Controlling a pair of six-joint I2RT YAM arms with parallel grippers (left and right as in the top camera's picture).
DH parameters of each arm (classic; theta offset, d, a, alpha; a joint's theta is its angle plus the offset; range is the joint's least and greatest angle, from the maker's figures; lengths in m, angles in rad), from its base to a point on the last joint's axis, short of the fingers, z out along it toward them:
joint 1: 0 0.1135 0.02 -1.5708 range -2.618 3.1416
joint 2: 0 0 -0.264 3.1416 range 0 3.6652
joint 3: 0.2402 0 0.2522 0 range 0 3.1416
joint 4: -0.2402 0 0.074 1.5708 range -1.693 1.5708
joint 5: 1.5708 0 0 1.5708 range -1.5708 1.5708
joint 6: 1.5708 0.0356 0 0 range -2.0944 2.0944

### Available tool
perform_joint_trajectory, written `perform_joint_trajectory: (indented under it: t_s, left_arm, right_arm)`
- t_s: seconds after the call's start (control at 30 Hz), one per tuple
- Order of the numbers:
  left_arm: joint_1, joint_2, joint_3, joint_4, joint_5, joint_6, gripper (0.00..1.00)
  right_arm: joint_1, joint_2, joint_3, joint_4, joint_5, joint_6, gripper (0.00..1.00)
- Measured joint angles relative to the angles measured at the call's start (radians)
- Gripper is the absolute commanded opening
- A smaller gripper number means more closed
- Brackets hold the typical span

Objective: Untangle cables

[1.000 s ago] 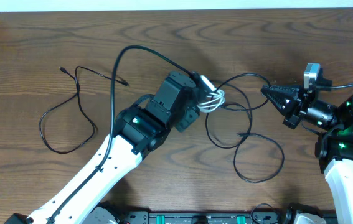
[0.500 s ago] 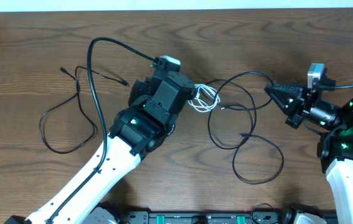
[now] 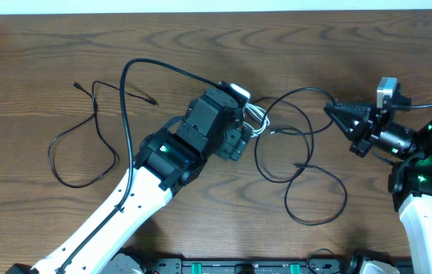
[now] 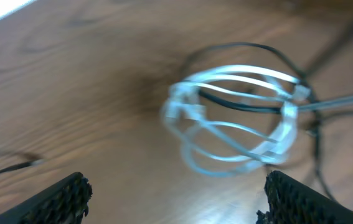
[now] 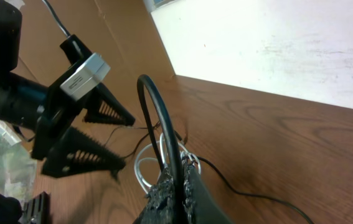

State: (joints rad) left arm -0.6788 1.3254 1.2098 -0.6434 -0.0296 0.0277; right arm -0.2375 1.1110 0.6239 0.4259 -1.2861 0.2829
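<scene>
Change: left gripper (image 4: pixel 182 196) was clamped on the white cable (image 4: pixel 285 124) a second ago and tugging it leftward. Now its jaws stand wide apart and the cable is let go. The white cable hangs in the air on the right black cable just ahead of the open fingers, over the middle of the table, bunched in a small coil. Left wrist view shows a black strand threaded through that coil, so the knot is not cleared; the view is blurred and I can't tell how many strands cross it. Compared with half a second ago the coil has moved back a little to the right, toward the other arm. Right gripper (image 5: pixel 175 186) has not moved or opened; its fingers are pressed together on the right black cable (image 5: pixel 167 124), which rises in a stiff loop from between them. That cable runs from the pinch to the white coil and sprawls in loops lower right. The left black cable (image 3: pixel 50 152) sits well apart at the left of the table, touching nothing else and already free. Judgement: the pull did not separate white from black, so this release looks like a reset for a fresh grip. Remaining work is the white coil plus the right black cable.
</scene>
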Motion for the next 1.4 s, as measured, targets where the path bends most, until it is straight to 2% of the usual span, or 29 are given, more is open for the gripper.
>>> perform_joint_trajectory:
  t_s: [0.13, 0.3, 0.5, 0.57, 0.7, 0.77, 0.87, 0.97, 1.1, 1.23, 1.3, 1.4]
  left_arm:
    - [0.0, 0.0, 0.0, -0.003, 0.085, -0.01, 0.9]
    - [0.0, 0.0, 0.0, 0.005, 0.126, -0.119, 0.91]
    - [0.0, 0.04, 0.0, 0.039, 0.136, -0.401, 0.9]
    - [0.0, 0.068, 0.0, 0.042, 0.136, -0.527, 0.84]
    - [0.0, 0.119, 0.0, 0.042, 0.136, -0.744, 0.82]
    - [0.0, 0.142, 0.0, 0.042, 0.136, -0.827, 0.74]
    - [0.0, 0.16, 0.0, 0.043, 0.136, -0.915, 0.48]
    - [0.0, 0.16, 0.0, 0.05, 0.136, -0.967, 0.26]
    - [0.0, 0.16, 0.0, 0.05, 0.136, -0.998, 0.13]
    - [0.0, 0.16, 0.0, 0.05, 0.136, -1.011, 0.15]
    - [0.0, 0.16, 0.0, 0.05, 0.136, -1.014, 0.31]
    - [0.0, 0.16, 0.0, 0.05, 0.136, -1.025, 0.41]
  right_arm:
    - [0.0, 0.0, 0.0, 0.0, 0.0, -0.002, 0.01]
    - [0.0, 0.0, 0.0, 0.0, 0.0, -0.002, 0.01]
    - [0.0, 0.0, 0.0, 0.0, 0.0, -0.002, 0.01]
    - [0.0, 0.0, 0.0, 0.0, 0.0, -0.002, 0.01]
    - [0.0, 0.0, 0.0, 0.0, 0.0, -0.002, 0.01]
    - [0.0, 0.0, 0.0, 0.0, 0.0, -0.002, 0.01]
    - [0.0, 0.0, 0.0, 0.0, 0.0, -0.002, 0.01]
    - [0.0, 0.0, 0.0, 0.0, 0.0, -0.002, 0.01]
    - [0.0, 0.0, 0.0, 0.0, -0.001, -0.002, 0.01]
    - [0.0, 0.0, 0.0, -0.003, -0.001, -0.002, 0.01]
    - [0.0, 0.0, 0.0, -0.003, -0.001, -0.002, 0.01]
    - [0.0, 0.0, 0.0, -0.003, -0.001, -0.002, 0.01]
